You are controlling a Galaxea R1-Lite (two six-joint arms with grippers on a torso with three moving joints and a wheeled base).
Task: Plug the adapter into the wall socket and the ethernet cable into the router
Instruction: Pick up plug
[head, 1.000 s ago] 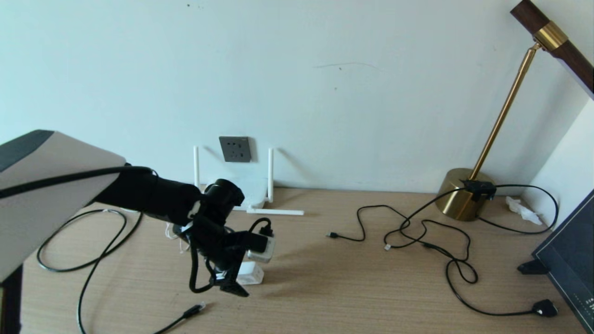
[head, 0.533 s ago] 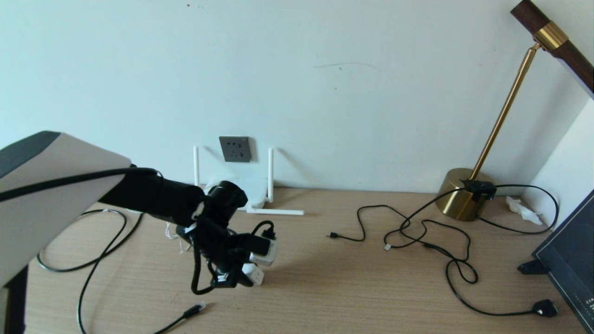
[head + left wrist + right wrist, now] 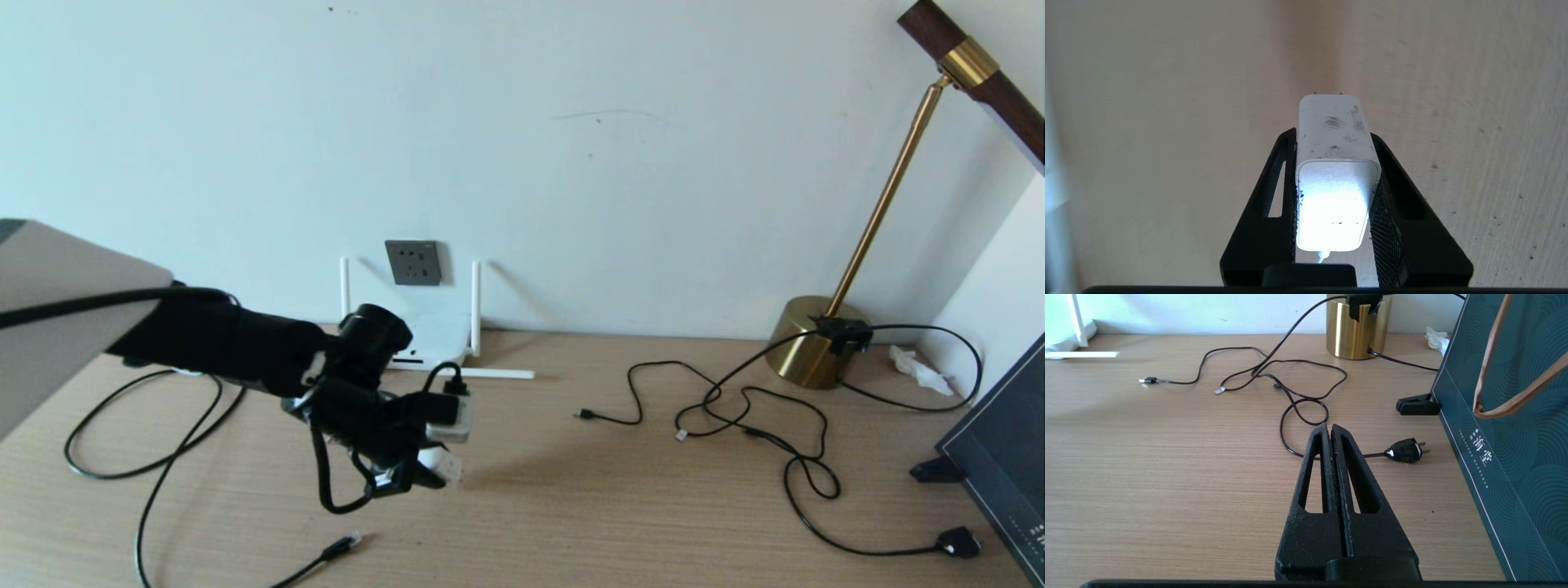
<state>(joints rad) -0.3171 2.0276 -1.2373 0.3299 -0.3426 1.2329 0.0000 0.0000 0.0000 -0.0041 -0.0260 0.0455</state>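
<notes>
The small white cube-shaped adapter [image 3: 1336, 171] sits clamped between the two black fingers [image 3: 1267, 212] of the left gripper [image 3: 1334, 134], which are partly closed onto its side faces. Only the left wrist view shows this grip plainly: the adapter's long axis runs along the fingers, its far end juts past the fingertips, and two small metal pins at that end point away from the wrist toward the pale wooden desk. A thin white cord leaves its near end, toward the wrist. In the head view the same adapter [image 3: 441, 467] is a small white block mostly hidden under the gripper [image 3: 433, 478], held above the light wooden desk [image 3: 571, 506] in front of the flat white router [image 3: 424, 335]; whether it touches the desk is hard to judge there. The dark grey square wall socket [image 3: 414, 262] is on the wall above the router, well apart from the adapter. The thick black ethernet cable [image 3: 163, 482] loops over the desk on the robot's left, its plug [image 3: 341, 545] near the front edge.

The right gripper [image 3: 1331, 430], seen only by its own wrist camera, hangs over the desk with its fingers pressed together, empty, near a small black plug [image 3: 1404, 450].
</notes>
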